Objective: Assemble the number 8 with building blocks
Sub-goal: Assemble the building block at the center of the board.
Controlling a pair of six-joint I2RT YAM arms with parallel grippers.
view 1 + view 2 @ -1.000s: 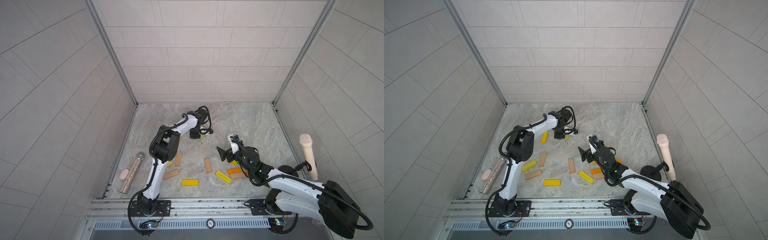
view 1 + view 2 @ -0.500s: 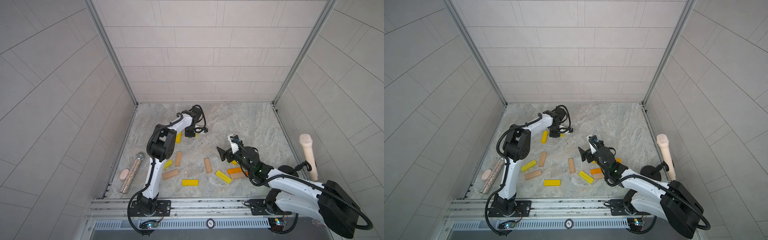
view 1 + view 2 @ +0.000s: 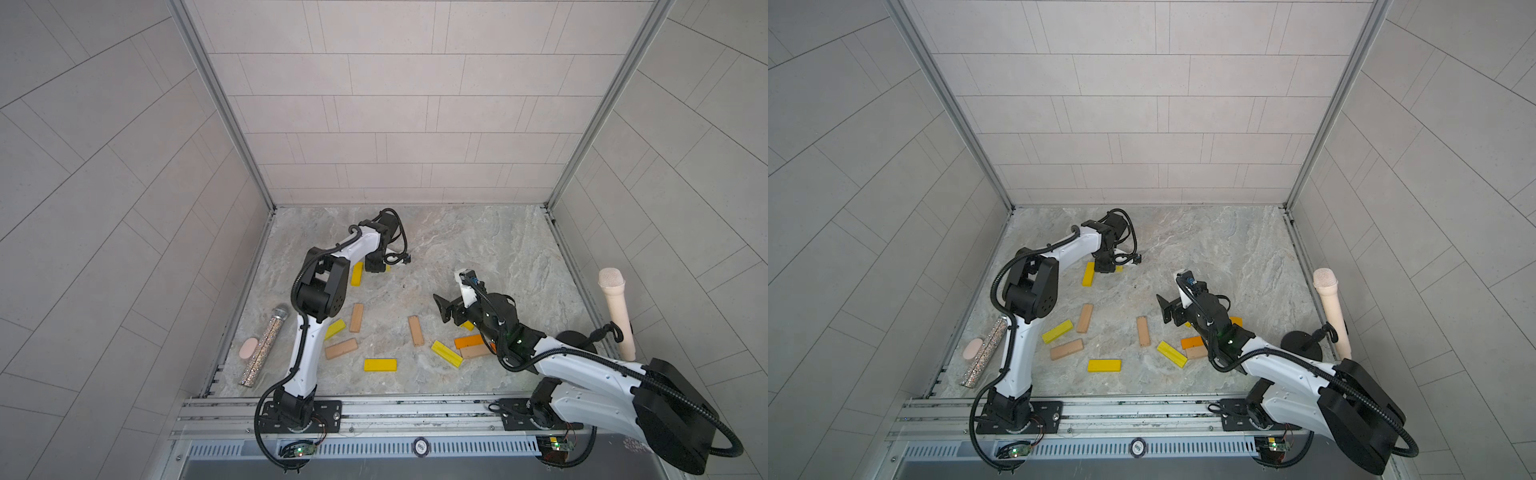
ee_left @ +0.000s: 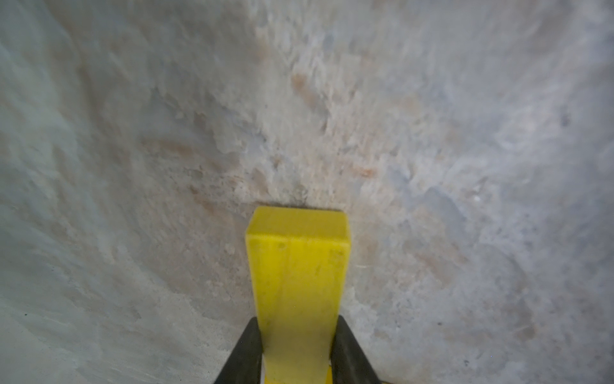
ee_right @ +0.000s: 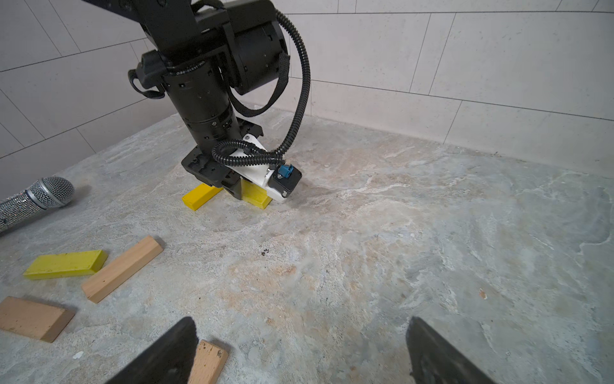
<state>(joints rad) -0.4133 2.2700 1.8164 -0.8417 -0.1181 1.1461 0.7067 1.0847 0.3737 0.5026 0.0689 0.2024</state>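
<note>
The grey stone table [image 3: 478,249] was the biggest thing. At its far side, the left gripper [image 4: 297,332] reached down and pinched a yellow block [image 4: 297,266] tight, low on the table. It was just beside another yellow block [image 3: 356,274]. The right gripper [image 5: 299,332] hung wide open near a tan block [image 5: 207,360] and held nothing. More blocks [image 3: 380,365] lay scattered near the front.

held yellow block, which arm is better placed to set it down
Left: the left gripper is shut on the yellow block, low over the table; the right gripper is open and empty, apart.
</note>
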